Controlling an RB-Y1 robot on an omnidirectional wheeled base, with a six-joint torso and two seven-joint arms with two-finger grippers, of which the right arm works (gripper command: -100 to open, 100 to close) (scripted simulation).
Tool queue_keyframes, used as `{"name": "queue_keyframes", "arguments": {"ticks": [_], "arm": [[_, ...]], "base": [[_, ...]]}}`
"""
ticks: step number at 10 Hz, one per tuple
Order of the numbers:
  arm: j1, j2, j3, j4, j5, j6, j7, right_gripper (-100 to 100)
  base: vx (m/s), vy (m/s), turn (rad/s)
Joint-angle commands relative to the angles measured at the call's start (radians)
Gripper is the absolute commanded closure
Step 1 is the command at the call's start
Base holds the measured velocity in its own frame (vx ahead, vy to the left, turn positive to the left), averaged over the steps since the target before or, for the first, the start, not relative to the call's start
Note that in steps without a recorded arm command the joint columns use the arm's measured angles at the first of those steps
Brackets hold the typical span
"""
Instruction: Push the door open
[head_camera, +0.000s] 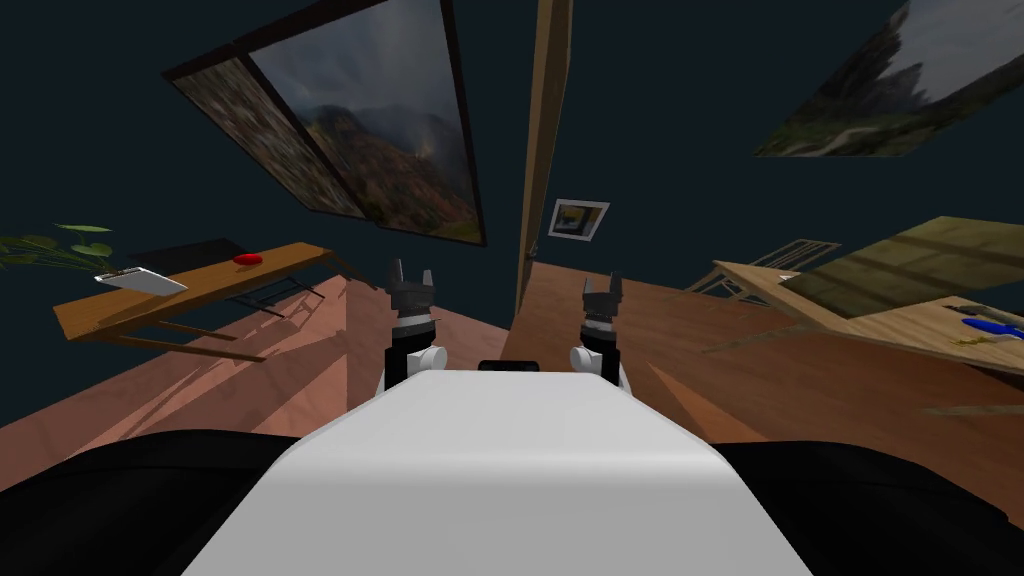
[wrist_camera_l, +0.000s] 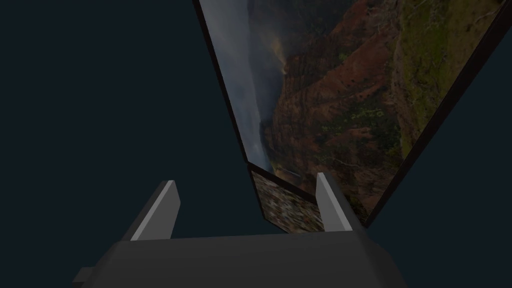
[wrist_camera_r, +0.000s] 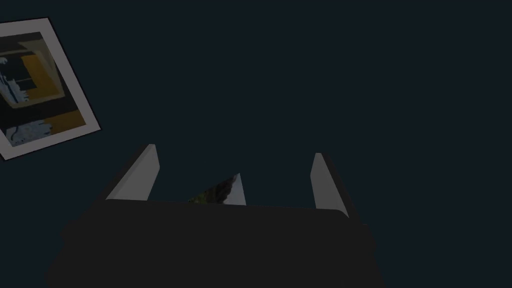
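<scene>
A tall brown wooden door (head_camera: 545, 140) stands edge-on to me straight ahead, a narrow strip rising from the floor between two dark blue walls. A small handle (head_camera: 528, 251) shows low on its side. My left gripper (head_camera: 412, 272) (wrist_camera_l: 246, 179) is raised just left of the door's foot, open and holding nothing. My right gripper (head_camera: 602, 284) (wrist_camera_r: 234, 150) is raised just right of the door's foot, also open and holding nothing. Neither gripper touches the door.
A wooden desk (head_camera: 200, 285) at the left carries a red object (head_camera: 247, 259), a white flat device (head_camera: 140, 281) and a plant (head_camera: 55, 245). Wooden tables (head_camera: 900, 300) stand at the right. A large framed picture is on the left wall. Bare wooden floor lies on both sides.
</scene>
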Motion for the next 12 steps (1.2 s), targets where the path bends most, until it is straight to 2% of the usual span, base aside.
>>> {"name": "queue_keyframes", "arguments": {"ticks": [1, 5, 7, 9, 12], "arm": [[-0.015, -0.005, 0.018, 0.036, -0.006, -0.004, 0.015, -100], [-0.046, -0.017, 0.049, 0.105, -0.02, -0.006, 0.04, -100], [-0.069, -0.024, 0.072, 0.157, -0.03, -0.008, 0.059, -100], [-0.081, -0.028, 0.083, 0.183, -0.036, -0.009, 0.069, -100], [-0.113, -0.034, 0.115, 0.254, -0.05, -0.011, 0.095, -100]], "base": [[0.145, -0.16, 0.186], [0.103, -0.15, 0.187], [0.113, -0.201, 0.227], [0.083, -0.15, 0.13], [0.089, -0.167, 0.21]]}}
